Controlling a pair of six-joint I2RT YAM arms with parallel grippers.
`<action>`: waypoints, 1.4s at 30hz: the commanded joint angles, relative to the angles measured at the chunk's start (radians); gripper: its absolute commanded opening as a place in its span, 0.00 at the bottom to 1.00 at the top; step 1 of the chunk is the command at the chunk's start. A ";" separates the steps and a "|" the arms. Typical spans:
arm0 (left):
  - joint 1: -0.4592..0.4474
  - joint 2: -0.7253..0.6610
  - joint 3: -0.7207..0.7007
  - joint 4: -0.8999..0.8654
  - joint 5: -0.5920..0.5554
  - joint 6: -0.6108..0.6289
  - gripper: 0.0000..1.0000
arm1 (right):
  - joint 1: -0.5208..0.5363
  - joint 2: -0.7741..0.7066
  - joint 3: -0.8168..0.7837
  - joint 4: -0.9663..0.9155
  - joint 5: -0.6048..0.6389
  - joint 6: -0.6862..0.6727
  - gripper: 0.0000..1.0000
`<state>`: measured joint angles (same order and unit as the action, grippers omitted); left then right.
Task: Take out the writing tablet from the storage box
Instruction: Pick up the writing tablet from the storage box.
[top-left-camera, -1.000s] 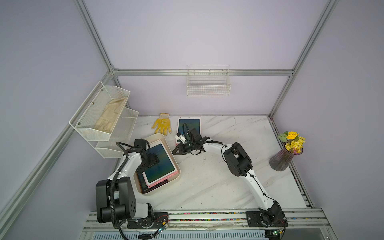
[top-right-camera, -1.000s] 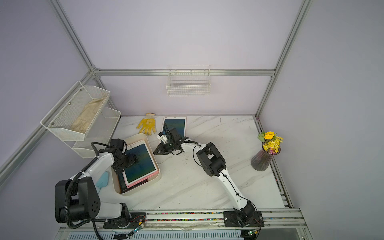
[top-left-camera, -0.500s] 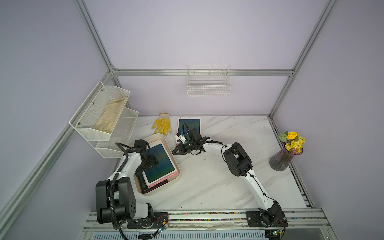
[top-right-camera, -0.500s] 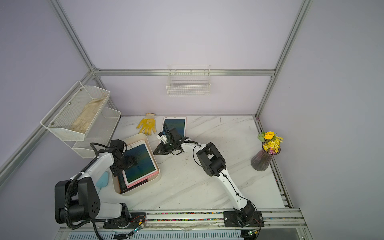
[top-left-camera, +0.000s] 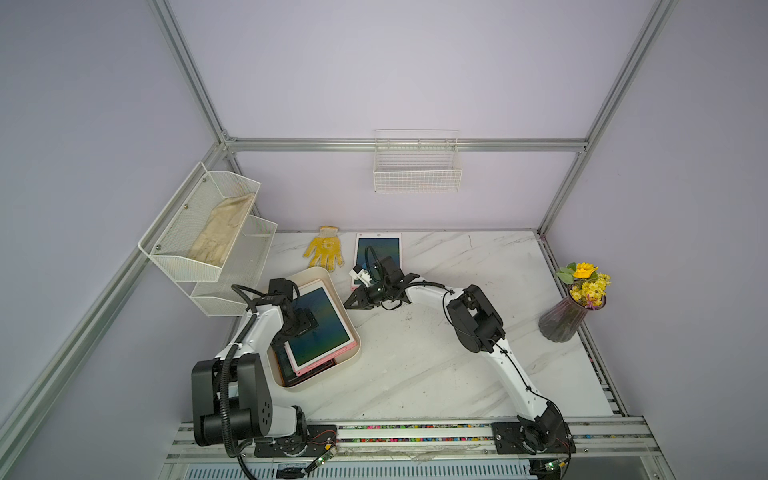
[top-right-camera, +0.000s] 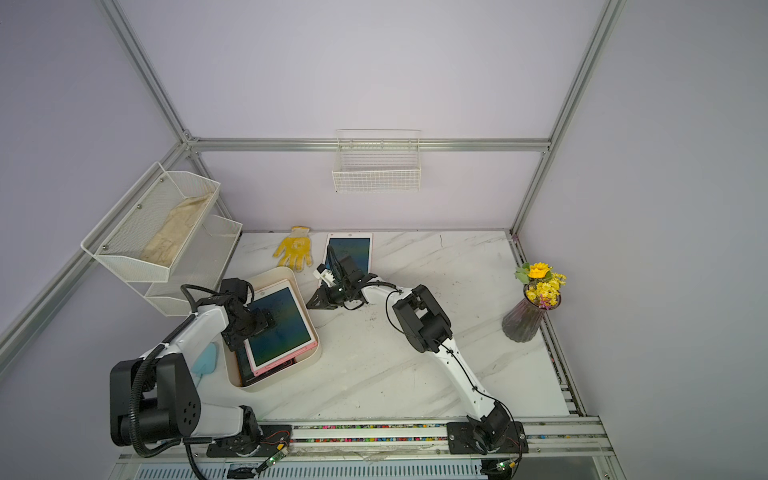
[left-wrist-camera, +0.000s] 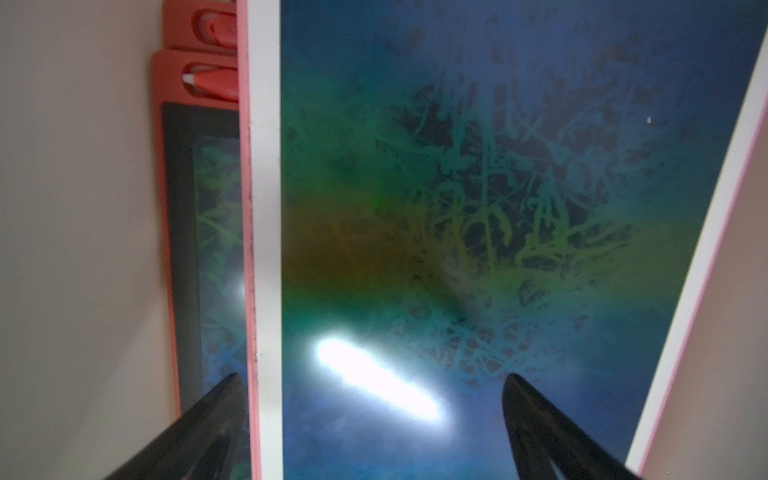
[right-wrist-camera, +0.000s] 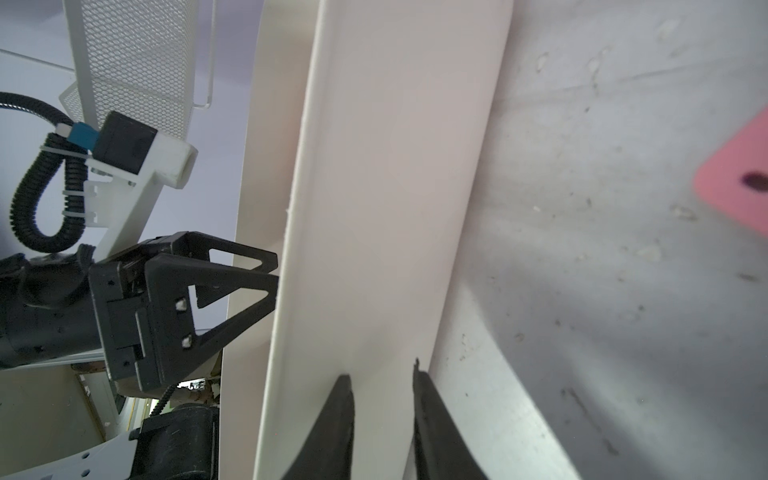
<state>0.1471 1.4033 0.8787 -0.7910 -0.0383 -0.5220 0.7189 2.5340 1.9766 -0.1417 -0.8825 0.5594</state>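
Observation:
The cream storage box sits at the table's left. It holds a stack of writing tablets. The top one is a pink-edged tablet with a dark blue-green screen, and it lies askew. My left gripper hangs open over that tablet's left long edge, with one finger past the edge and the other above the screen. My right gripper points at the box's outer right wall. Its jaws stand a narrow gap apart with nothing between them.
Red-framed tablets lie lower in the box. Another tablet and a yellow glove lie on the table behind. A mesh shelf hangs at the left, a wire basket on the back wall. A flower vase stands at the right.

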 joint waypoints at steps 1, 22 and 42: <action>-0.005 0.001 0.010 0.021 0.007 0.008 0.95 | 0.017 -0.009 0.002 0.040 -0.032 -0.013 0.28; -0.004 0.020 0.012 0.020 0.000 0.009 0.95 | 0.017 -0.042 -0.011 0.033 0.021 -0.019 0.28; -0.004 -0.035 0.029 0.015 0.006 0.005 0.95 | 0.003 -0.141 0.056 -0.128 0.245 -0.121 0.44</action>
<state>0.1471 1.3979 0.8787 -0.7822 -0.0376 -0.5198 0.7181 2.4363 2.0037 -0.2264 -0.6655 0.4786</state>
